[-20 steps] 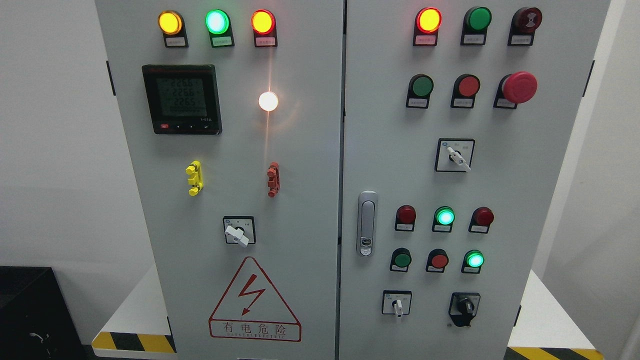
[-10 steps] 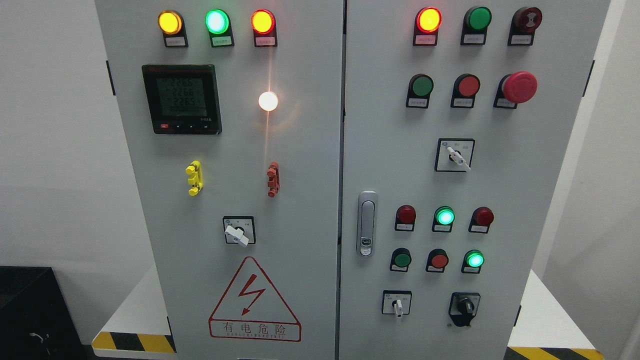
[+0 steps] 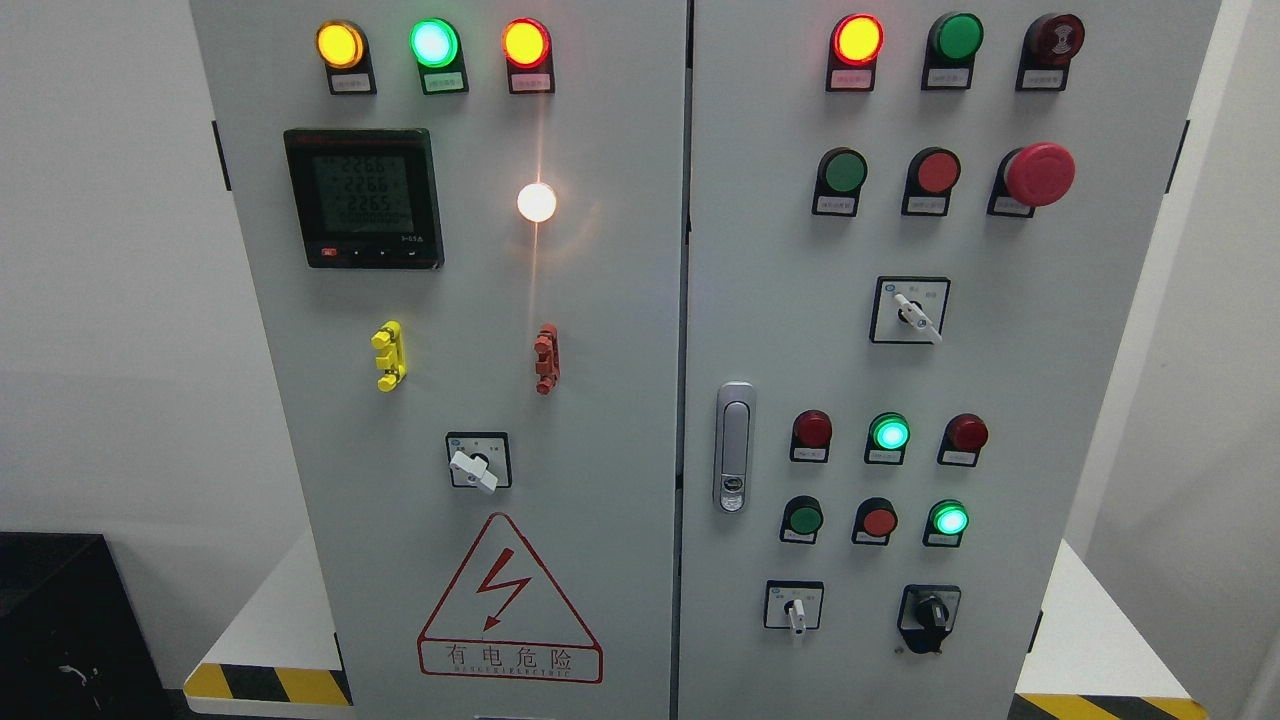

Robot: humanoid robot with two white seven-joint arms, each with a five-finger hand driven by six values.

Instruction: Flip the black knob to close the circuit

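Observation:
The black knob [image 3: 931, 612] sits on a grey square plate at the lower right of the grey cabinet's right door [image 3: 1000, 380], its handle pointing roughly straight down. Left of it is a white-handled selector switch [image 3: 794, 607]. Neither of my hands nor any arm shows in the head view.
The right door also carries a red mushroom stop button [image 3: 1039, 173], rows of red and green buttons and lamps, a white selector [image 3: 911, 311] and a silver door latch [image 3: 734, 446]. The left door has a meter [image 3: 363, 197], a white selector [image 3: 476, 464] and a red warning triangle [image 3: 508, 605].
Only the digits on the meter flicker; nothing else has moved.

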